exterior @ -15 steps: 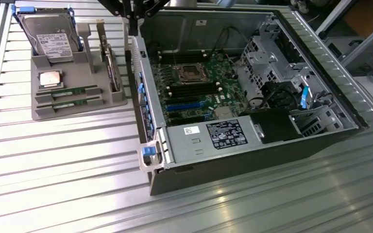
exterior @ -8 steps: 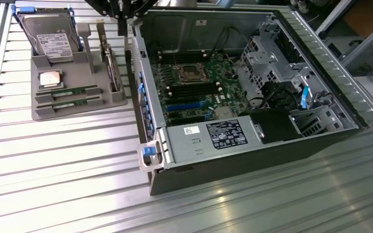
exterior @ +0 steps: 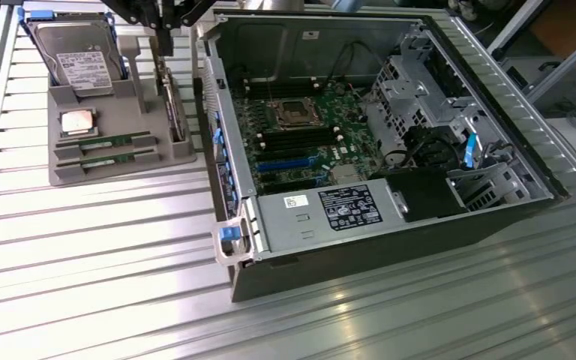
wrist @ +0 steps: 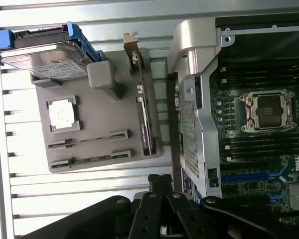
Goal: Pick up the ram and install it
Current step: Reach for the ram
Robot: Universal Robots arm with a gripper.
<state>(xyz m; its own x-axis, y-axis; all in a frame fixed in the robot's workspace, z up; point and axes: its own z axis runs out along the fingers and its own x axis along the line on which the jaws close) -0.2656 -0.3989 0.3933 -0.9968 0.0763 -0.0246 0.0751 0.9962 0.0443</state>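
- The gripper (wrist: 159,181) hangs above the table edge of the grey holder tray (wrist: 102,117), its fingers clenched together with nothing between them. In the exterior view it sits at the upper left of the frame, and its upper part is cut off by the top edge.
- The ram stick (exterior: 103,141) lies edge-up in a slot of that tray, at the left of the exterior view, with a second ram stick (exterior: 108,159) in the slot just beside it. Neither is touched.
- My judgement: the step in hand is the approach to the pick, and nothing is lifted yet. A grasp would call for the jaws to part and line up across the stick's thin edge.
- Seated this way, the sticks' chips and labels are hard to make out.
- Farther off, the motherboard (exterior: 313,146) lies in the open computer case (exterior: 368,262). Its black memory slots (exterior: 288,139) look unfilled, though whether their latches stand open cannot be told.
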